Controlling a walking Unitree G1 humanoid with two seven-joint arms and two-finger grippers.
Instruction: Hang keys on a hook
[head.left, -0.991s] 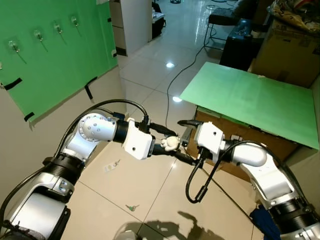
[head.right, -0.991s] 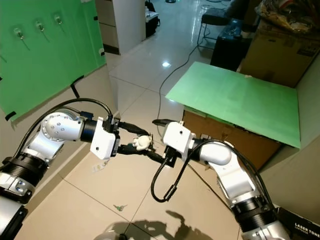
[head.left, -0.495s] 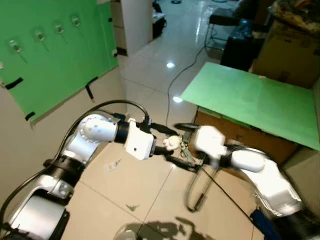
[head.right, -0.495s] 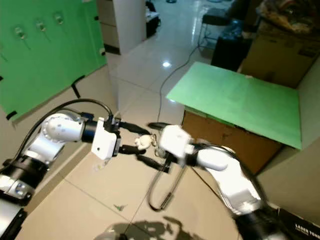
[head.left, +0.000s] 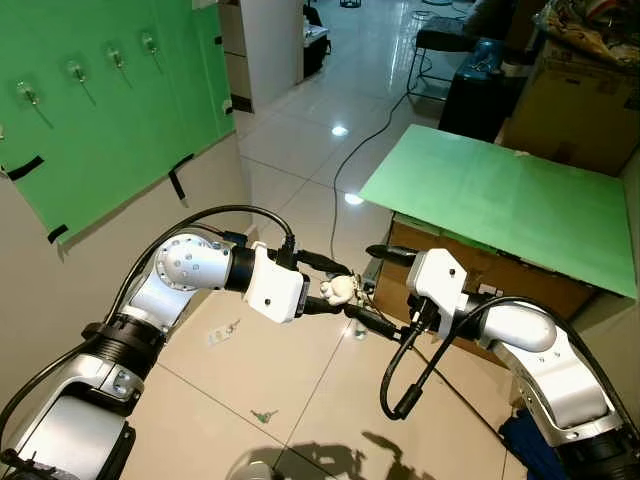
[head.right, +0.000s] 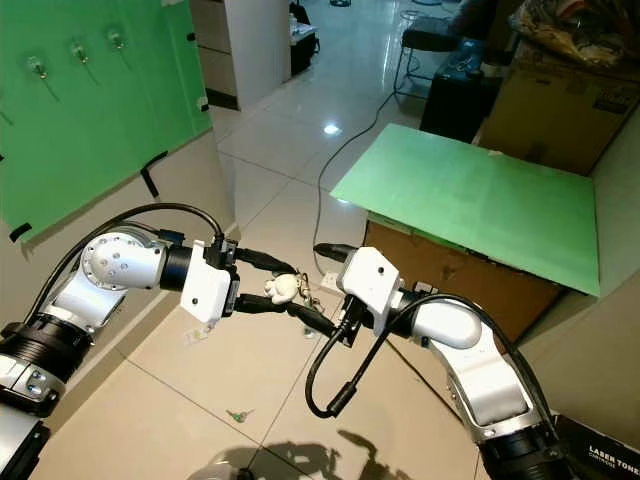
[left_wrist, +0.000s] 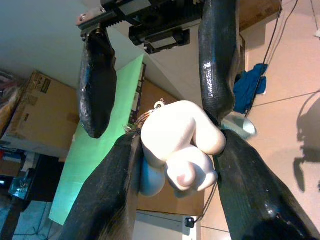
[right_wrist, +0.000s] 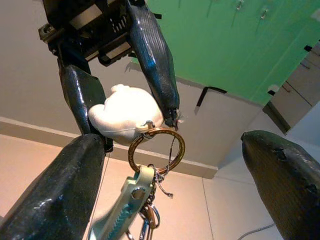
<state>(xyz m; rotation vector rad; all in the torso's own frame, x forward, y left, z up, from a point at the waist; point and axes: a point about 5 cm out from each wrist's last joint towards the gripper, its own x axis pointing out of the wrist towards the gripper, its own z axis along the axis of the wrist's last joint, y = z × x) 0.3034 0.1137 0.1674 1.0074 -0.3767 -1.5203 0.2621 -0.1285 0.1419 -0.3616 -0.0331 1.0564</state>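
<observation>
My left gripper (head.left: 335, 288) is shut on a white plush charm (head.left: 340, 289), held out over the floor at mid-height. A brass ring (right_wrist: 156, 146) hangs from the charm, with a pale green key (right_wrist: 127, 207) and others below it. My right gripper (head.left: 375, 290) faces it from the right and stands open, one finger above and one below the keys (head.left: 361, 303), apart from them. In the left wrist view the charm (left_wrist: 175, 142) sits squeezed between my two fingers (left_wrist: 112, 195). Several hooks (head.left: 76, 71) sit in a row on the green board (head.left: 120, 140) on the wall at far left.
A green-topped box (head.left: 500, 200) stands close on the right. A black cable (head.left: 370, 130) runs across the tiled floor. Small items (head.left: 263, 415) lie on the floor below my arms. A chair (head.left: 440, 45) and cardboard boxes (head.left: 580, 110) stand behind.
My right arm has drawn back a little to the right, away from the charm. My left gripper keeps its hold on the charm in about the same place.
</observation>
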